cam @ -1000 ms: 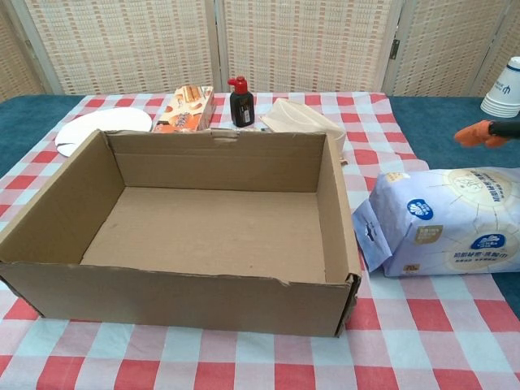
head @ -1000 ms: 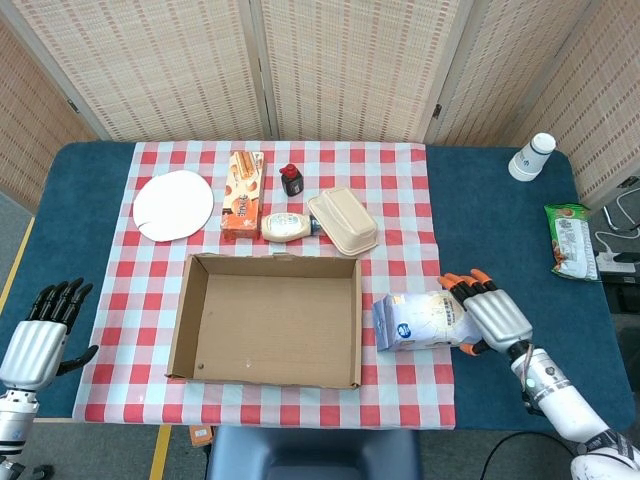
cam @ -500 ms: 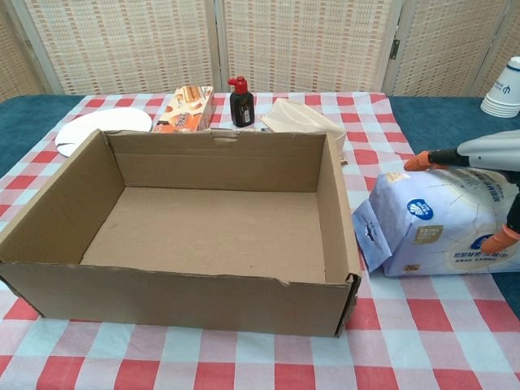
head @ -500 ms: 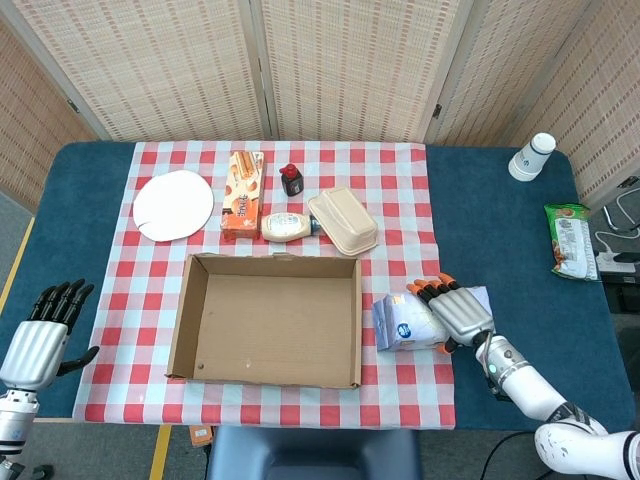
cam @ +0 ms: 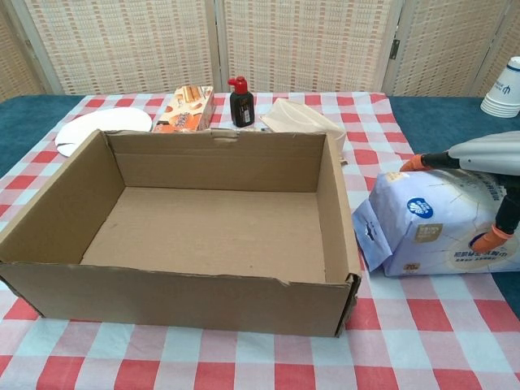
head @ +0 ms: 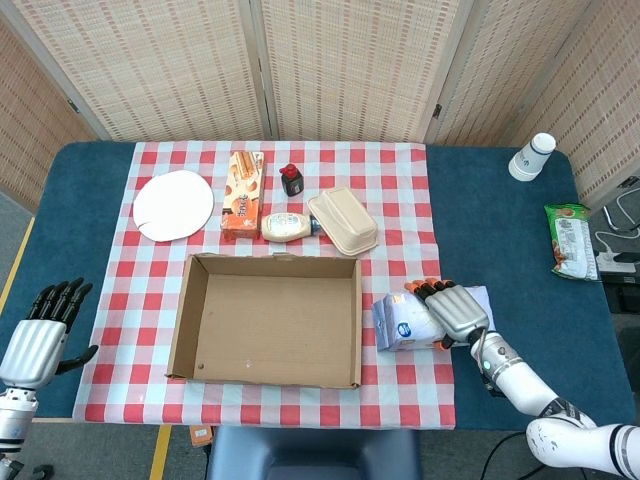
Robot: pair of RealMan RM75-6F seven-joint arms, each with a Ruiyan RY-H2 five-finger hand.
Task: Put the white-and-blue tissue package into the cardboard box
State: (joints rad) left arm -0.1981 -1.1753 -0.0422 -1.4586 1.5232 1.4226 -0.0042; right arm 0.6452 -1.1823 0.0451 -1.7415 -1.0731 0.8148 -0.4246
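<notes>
Head view only: the left hand [head: 35, 340] shows here alone, at the table's left edge, well apart from the cardboard box [head: 270, 320]; the chest view leaves it out.
Chest view only: the right hand's [cam: 479, 175] thumb, orange-tipped, presses the near face of the tissue package [cam: 435, 231] while the fingers [cam: 418, 161] reach over its top edge.
Right hand: in the head view it [head: 452, 313] lies over the package [head: 405, 322], fingers spread across the top and pointing toward the box; fingers above and thumb below close on the package.
Left hand: palm down, fingers straight and slightly apart, holding nothing.
Tissue package: under the right fingers, on the checked cloth [head: 290, 395], just beside the box's right wall, outside it.
Beyond the fingertips: foam container [head: 343, 221], sauce bottle [head: 291, 179], biscuit box [head: 243, 194], white plate [head: 174, 205].
Hard to see: the right hand's wrist is cut off at the chest view's right edge; the package's right end is hidden beneath the palm.
</notes>
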